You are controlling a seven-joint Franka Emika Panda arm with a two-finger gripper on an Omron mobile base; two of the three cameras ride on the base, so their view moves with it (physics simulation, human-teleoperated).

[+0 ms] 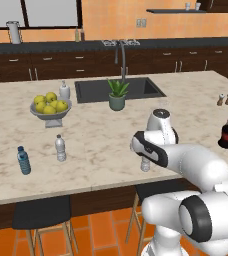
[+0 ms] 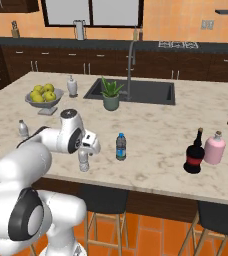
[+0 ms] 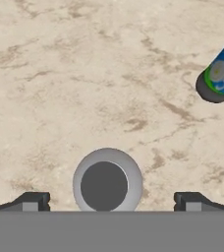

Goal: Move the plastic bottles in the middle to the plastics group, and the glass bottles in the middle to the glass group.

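Observation:
My gripper point(image 3: 111, 202) is open and points straight down over the clear ribbed water bottle point(image 3: 107, 183), whose dark grey cap sits between the two fingertips point(image 3: 33, 202). That bottle point(image 2: 83, 162) stands near the island's front edge under the hand point(image 1: 145, 156). To its right stands the dark bottle with blue label point(image 2: 120, 146), also seen in the hand view point(image 3: 222, 74). The dark red-labelled glass bottle point(image 2: 194, 152) stands right beside the pale pink bottle point(image 2: 215, 148). The plastics group, a clear bottle point(image 1: 60, 148) and a blue bottle point(image 1: 23, 160), is at the left.
A bowl of lemons point(image 1: 50, 106), a white soap dispenser point(image 1: 64, 91), a potted plant point(image 1: 117, 95) and the sink point(image 1: 136, 87) lie further back. Salt and pepper shakers point(image 1: 224, 99) are at the right. Stools stand below the island's front edge point(image 1: 86, 190).

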